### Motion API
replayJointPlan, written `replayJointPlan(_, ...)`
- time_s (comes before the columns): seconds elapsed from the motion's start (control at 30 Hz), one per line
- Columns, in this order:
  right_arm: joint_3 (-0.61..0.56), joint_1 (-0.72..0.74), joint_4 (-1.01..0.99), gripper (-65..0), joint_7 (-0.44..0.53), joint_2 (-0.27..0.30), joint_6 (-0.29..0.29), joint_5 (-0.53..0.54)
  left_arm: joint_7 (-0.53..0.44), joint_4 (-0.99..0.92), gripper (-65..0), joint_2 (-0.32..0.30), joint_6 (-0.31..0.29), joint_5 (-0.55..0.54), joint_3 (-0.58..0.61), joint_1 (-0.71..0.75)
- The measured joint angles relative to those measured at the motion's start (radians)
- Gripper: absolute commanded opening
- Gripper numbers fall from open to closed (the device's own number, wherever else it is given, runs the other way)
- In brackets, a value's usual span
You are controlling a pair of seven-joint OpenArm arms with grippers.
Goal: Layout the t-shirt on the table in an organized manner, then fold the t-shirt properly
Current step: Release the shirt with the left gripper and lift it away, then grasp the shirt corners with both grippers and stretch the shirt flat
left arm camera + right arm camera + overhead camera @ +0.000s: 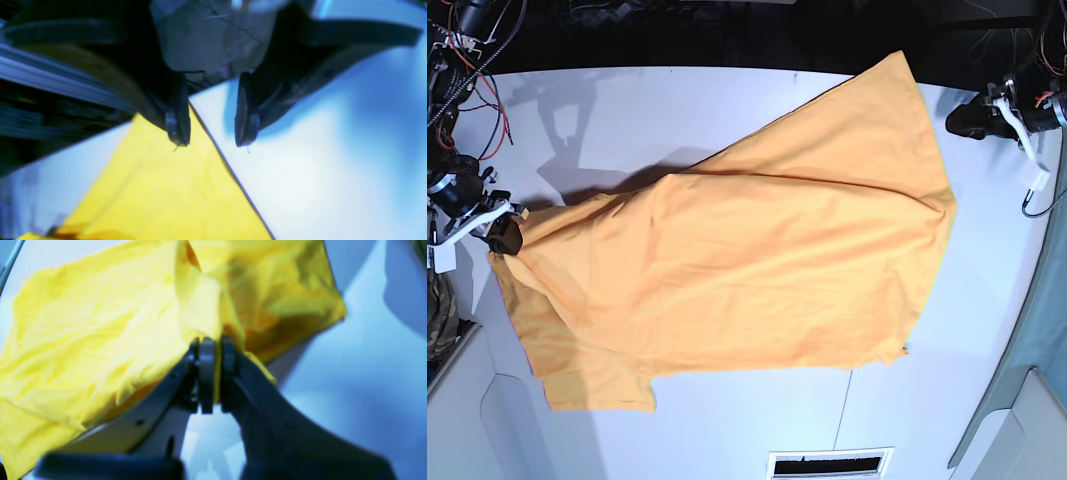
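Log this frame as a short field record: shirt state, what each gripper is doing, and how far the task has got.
shirt: t-shirt spread at a slant over the table, wrinkled, not yet folded
right gripper: right gripper shut on a pinch of the shirt's edge, at the left side of the base view
left gripper: left gripper open, holding nothing, over the shirt's edge and bare table
task stage: laying out, shirt not yet squared
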Motion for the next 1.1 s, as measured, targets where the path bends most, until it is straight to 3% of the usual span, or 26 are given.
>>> replayJointPlan(0.13,0.000,-0.027,0.000,-65.0,-0.001,-0.006,0.015,0.018,0.011,0.000,-38.8,0.036,0.000,-0.014,-0.001,0.060)
replayJointPlan(0.27,-0.001,-0.024,0.000,-65.0,0.000,-0.006,0.015,0.022,0.001,0.000,-32.5,0.102,0.000,0.011,0.000,0.048)
replayJointPlan(0.3,-0.001,-0.024,0.000,-62.1,0.000,-0.005,0.015,0.022,-0.002,0.000,-32.5,0.115,0.000,0.030,0.000,0.046)
replayJointPlan(0.4,-0.001,-0.024,0.000,-45.5,-0.001,-0.005,0.015,0.021,-0.014,0.000,-32.5,0.144,-0.004,0.047,-0.001,0.049)
replayJointPlan(0.47,-0.001,-0.024,0.000,-42.3,-0.001,-0.006,0.015,0.022,-0.013,0.000,-32.5,0.144,-0.004,0.047,-0.001,0.049)
replayJointPlan(0.67,0.014,-0.025,0.000,-42.3,0.004,-0.005,0.015,0.021,-0.029,0.002,-32.6,0.138,-0.012,0.089,0.020,0.047)
replayJointPlan(0.87,0.016,-0.021,-0.001,-41.6,0.065,-0.006,-0.018,-0.104,-0.089,0.004,-32.6,0.138,-0.020,0.122,0.086,0.045)
replayJointPlan(1.0,0.018,-0.021,-0.029,-31.1,0.117,0.004,-0.055,-0.153,-0.112,0.006,-34.1,0.138,-0.023,0.133,0.093,0.043)
replayJointPlan(1.1,0.018,0.003,-0.077,-30.5,0.121,0.009,-0.079,-0.159,-0.112,0.006,-34.1,0.138,-0.023,0.134,0.093,0.043)
